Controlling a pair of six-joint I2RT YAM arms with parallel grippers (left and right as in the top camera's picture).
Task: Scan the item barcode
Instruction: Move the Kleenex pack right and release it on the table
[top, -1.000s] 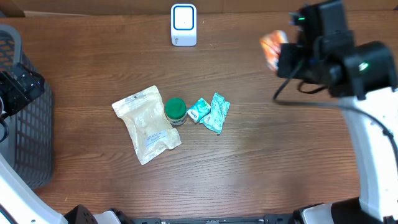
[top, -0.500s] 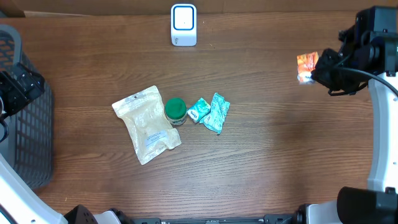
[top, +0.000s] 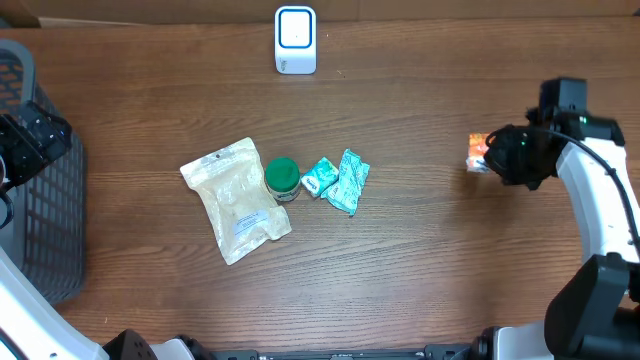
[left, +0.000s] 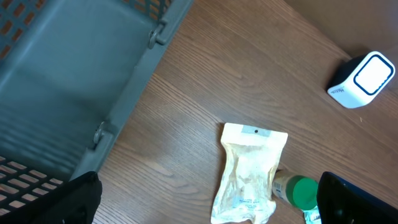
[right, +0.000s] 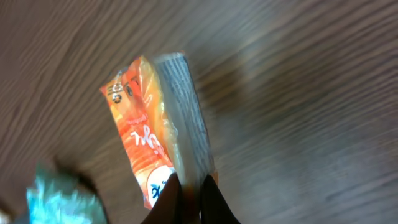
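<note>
Pinching a crinkly, glossy orange packet (right: 146, 140) by one end, the right gripper (right: 188, 198) was clamped tight — the left gripper (left: 208, 193) gaped wide.

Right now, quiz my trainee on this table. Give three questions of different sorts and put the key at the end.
1. True or false: the right fingers are shut on the orange packet.
2. What lies between the pale pouch and the teal packets? A) the green-capped bottle B) the orange packet C) the grey basket
3. Fill in: the grey basket stands at the robot's ___ side of the table.

Key: 1 true; 2 A; 3 left.
</note>
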